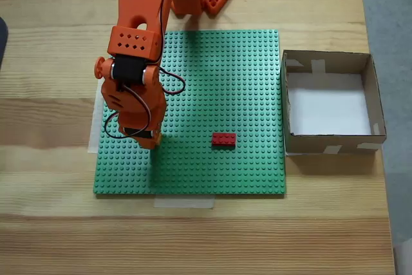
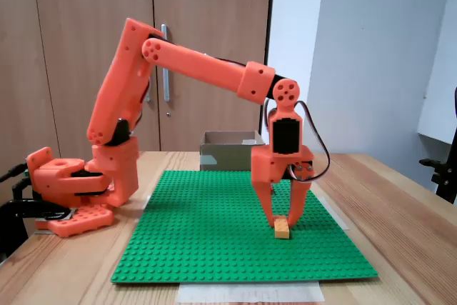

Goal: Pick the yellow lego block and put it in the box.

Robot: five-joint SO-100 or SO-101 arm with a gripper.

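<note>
The arm stood over the green baseplate (image 1: 222, 94) with its claw (image 2: 282, 218) brought down to the studs, the two fingers closed on the yellow lego block (image 2: 283, 228); in the side-on fixed view the block sat on the baseplate between the fingertips, low at their ends, and a gap showed between the fingers above it, but the fingertips were clamped on its sides. In the fixed view from above the wrist covered that spot, near the baseplate's left edge in that view; the red brick (image 1: 224, 138) lay well apart toward the middle, and the box (image 1: 376, 98) stood on the bench (image 1: 51, 223) just beside the baseplate's right edge, its white floor bare.

By my judgement the step in hand was the grasp itself: the approach looked done, the lift not yet made. The next move would call for a straight lift to pull the block free of the studs if it was pressed on; after that, a carry across the baseplate, high enough to clear the red brick and the box's near wall, and a release over the white floor.
</note>
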